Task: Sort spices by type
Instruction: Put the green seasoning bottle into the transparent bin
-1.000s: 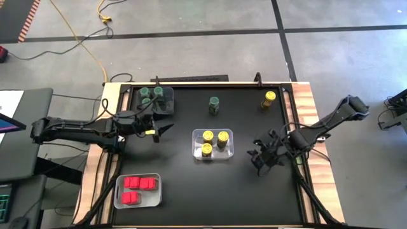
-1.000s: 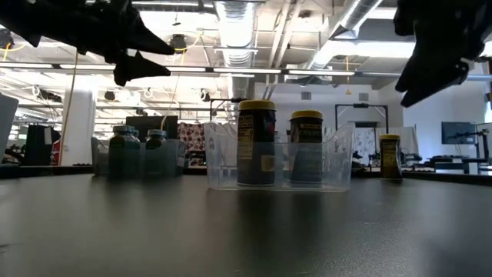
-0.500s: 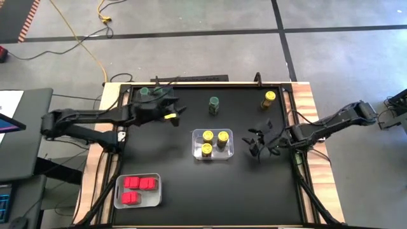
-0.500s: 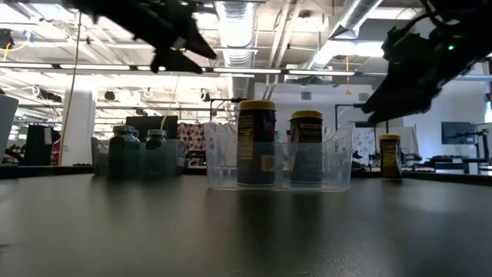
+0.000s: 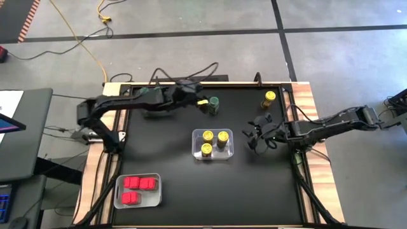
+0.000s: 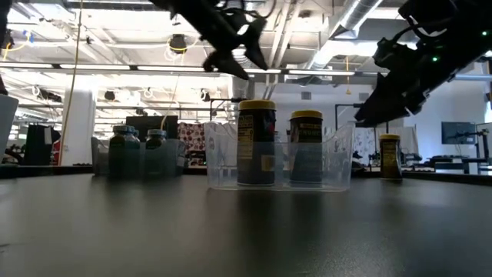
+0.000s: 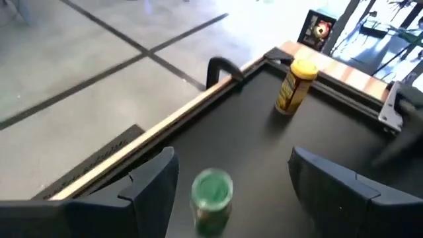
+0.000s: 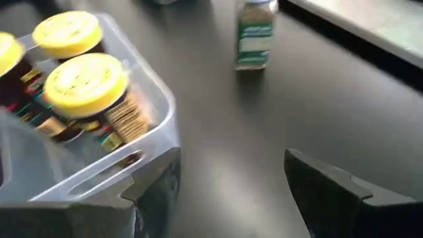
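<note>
A loose green-lidded spice jar stands upright on the black table near the far edge, and a loose yellow-lidded jar stands to its right. My left gripper hovers open just left of the green-lidded jar, which shows ahead between the spread fingers. My right gripper hangs open above the table, right of the clear bin that holds three yellow-lidded jars. Neither gripper holds anything.
A bin of green-lidded jars sits at the far left, partly under my left arm. A clear bin of red blocks stands at the near left. The table has a raised wooden rim. Open black surface lies at the near right.
My left gripper has swung up and toward the table's right, from beside the far-left bin to just left of the loose green-lidded jar. My right gripper has drawn back a little toward the far edge and turned. No jar has moved.
</note>
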`<state>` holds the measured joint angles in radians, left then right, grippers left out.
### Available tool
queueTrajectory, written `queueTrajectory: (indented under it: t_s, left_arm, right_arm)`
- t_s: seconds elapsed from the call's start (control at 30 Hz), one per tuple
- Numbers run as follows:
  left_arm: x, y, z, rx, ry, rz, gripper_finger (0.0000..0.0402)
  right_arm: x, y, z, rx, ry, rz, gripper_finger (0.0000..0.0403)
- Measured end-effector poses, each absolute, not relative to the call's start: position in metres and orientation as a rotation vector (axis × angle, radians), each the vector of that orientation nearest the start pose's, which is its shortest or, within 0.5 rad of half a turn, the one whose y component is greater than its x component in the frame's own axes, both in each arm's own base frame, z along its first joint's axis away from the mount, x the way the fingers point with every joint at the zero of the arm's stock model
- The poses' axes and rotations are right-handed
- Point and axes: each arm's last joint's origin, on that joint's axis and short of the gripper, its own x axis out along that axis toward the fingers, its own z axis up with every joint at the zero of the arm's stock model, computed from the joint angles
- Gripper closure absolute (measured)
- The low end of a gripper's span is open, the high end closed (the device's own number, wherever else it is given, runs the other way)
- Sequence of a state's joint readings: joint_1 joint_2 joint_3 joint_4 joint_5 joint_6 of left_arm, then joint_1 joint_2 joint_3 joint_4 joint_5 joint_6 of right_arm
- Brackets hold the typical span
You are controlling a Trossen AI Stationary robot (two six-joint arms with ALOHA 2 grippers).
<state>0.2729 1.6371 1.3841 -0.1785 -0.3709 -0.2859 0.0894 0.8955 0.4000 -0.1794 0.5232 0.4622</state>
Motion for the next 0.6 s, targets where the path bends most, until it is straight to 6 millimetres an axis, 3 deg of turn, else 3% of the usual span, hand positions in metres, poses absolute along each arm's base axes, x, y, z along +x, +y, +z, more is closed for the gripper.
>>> queueTrajectory:
  t_s: [0.27,0.6]
  left_arm:
    - [0.391,0.126,0.329,-0.249,0.31,0.712,0.012]
    - [0.388,0.136,0.329,-0.347,0.284,0.757,0.0036]
  right_arm:
    - [0.172,0.01,0.187,0.235,0.556,-0.472,0.0107]
    - [0.171,0.015,0.187,0.227,0.565,-0.441,0.0107]
